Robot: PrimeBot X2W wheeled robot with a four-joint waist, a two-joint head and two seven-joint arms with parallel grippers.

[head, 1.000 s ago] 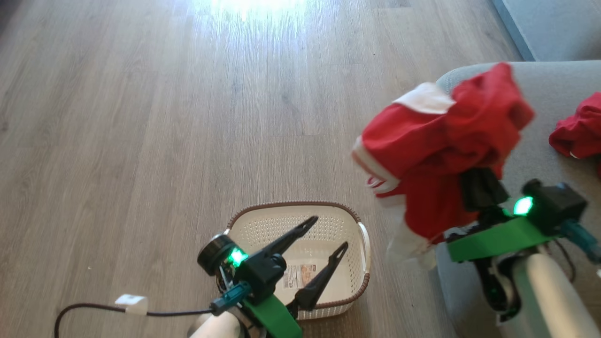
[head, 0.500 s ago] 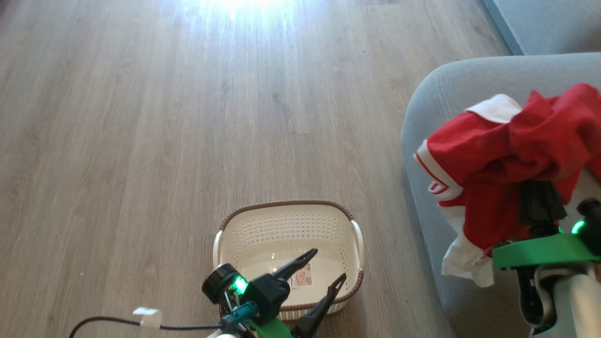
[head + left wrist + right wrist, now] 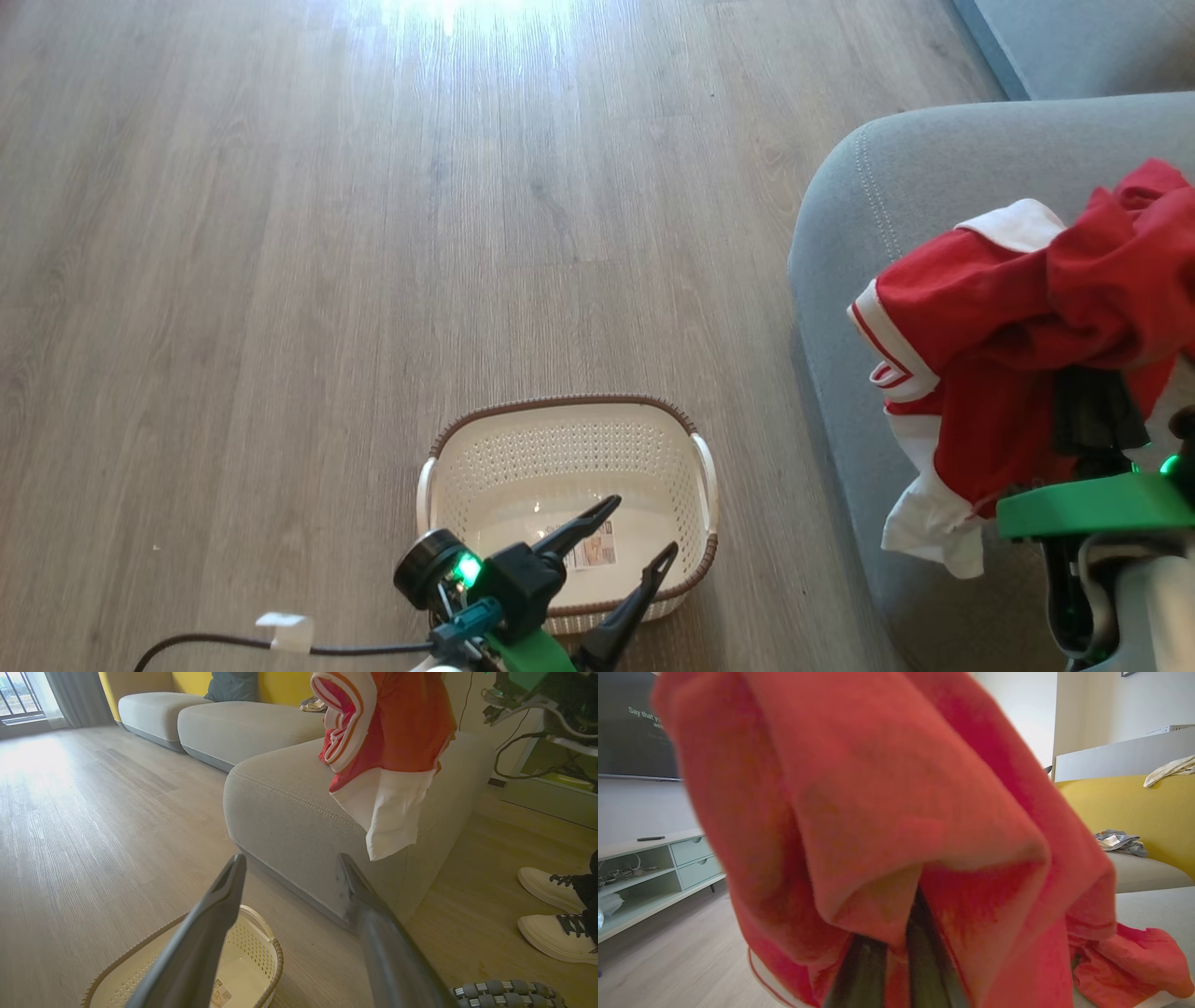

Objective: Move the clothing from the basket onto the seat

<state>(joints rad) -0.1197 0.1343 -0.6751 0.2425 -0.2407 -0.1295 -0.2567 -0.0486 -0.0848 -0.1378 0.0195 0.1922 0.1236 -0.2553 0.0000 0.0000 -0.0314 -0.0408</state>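
A red garment with white panels and striped trim [image 3: 990, 327] hangs in the air over the rounded corner of the grey seat [image 3: 868, 215]. My right gripper [image 3: 1094, 406] is shut on it, with its fingertips buried in the fabric [image 3: 887, 812]. A plain red garment [image 3: 1134, 961] lies on the seat cushion beyond. The cream basket [image 3: 560, 401] stands on the floor left of the seat, holding just a paper label. My left gripper [image 3: 641, 527] hovers open above the basket's near side, with nothing between its fingers [image 3: 219, 905].
Wood floor stretches ahead and to the left. A black cable with a white tag [image 3: 280, 633] lies by my left arm. A person's white shoes [image 3: 551, 891] stand on the floor past the seat's end. More sofa cushions [image 3: 154, 711] and a low cabinet [image 3: 654, 868] lie further off.
My right gripper has carried the red-and-white garment rightward, from past the seat's edge to above the cushion. The head camera has shifted. My left gripper has stayed open over the basket.
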